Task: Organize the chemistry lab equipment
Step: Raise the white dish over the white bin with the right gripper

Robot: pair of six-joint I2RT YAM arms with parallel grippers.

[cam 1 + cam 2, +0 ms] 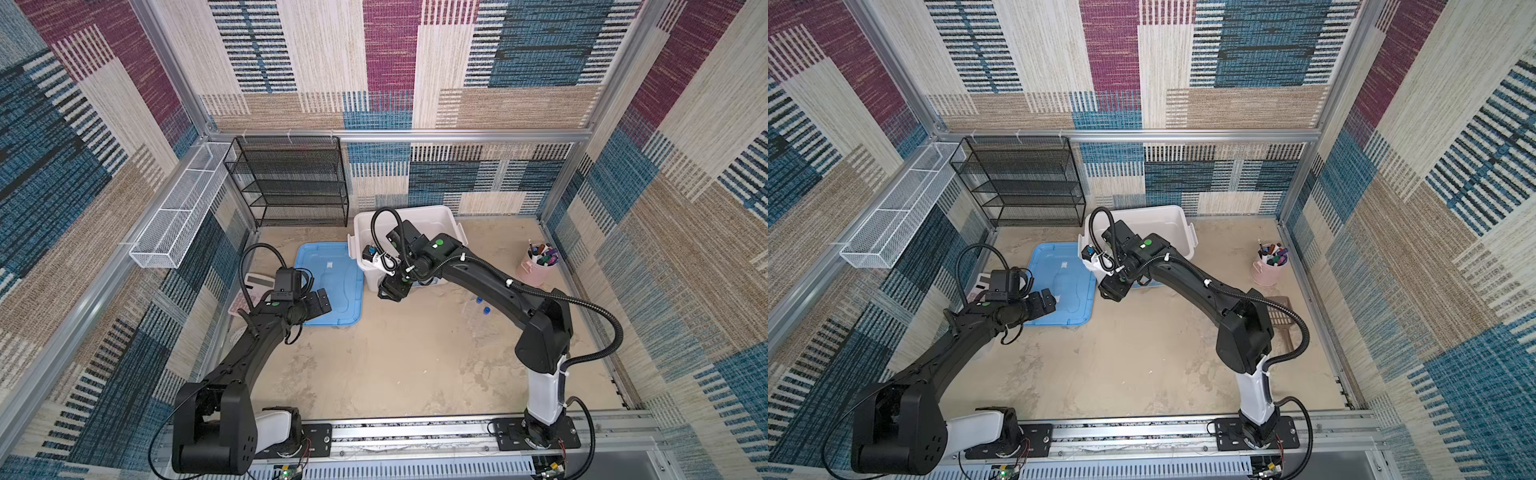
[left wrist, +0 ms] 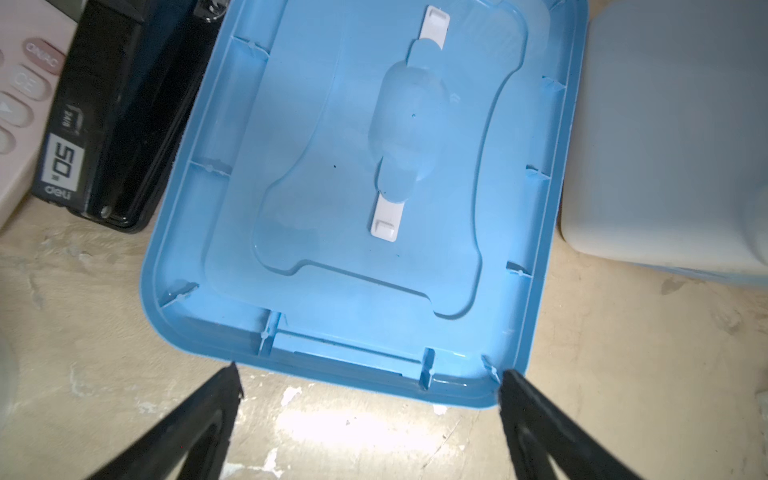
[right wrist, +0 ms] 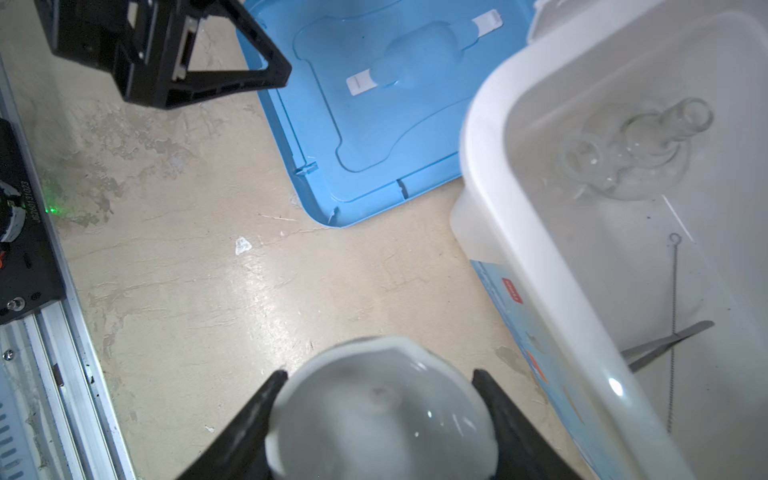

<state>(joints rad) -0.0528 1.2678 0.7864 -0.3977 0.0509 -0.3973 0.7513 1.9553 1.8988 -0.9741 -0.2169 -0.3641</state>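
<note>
My right gripper [image 3: 380, 374] is shut on the white ceramic dish [image 3: 380, 411], one jaw on each side of its rim. In both top views it hangs just in front of the white bin's [image 1: 415, 212] near left corner. Inside the bin lie a glass flask [image 3: 660, 141], a small beaker [image 3: 586, 158], a thin wire brush [image 3: 672, 332] and metal tweezers [image 3: 690, 330]. Two blue-capped test tubes [image 1: 482, 305] lie on the table under the right forearm. My left gripper [image 2: 370, 370] stands open and empty over the blue lid's [image 2: 374, 291] near edge.
A pink calculator [image 1: 249, 291] and a black stapler [image 2: 116, 124] sit left of the lid. A pink cup of pens [image 1: 538, 262] stands at the far right, with a brown scoop [image 1: 1281, 316] nearer. A black mesh shelf [image 1: 291, 183] and white mesh basket [image 1: 178, 208] line the back left.
</note>
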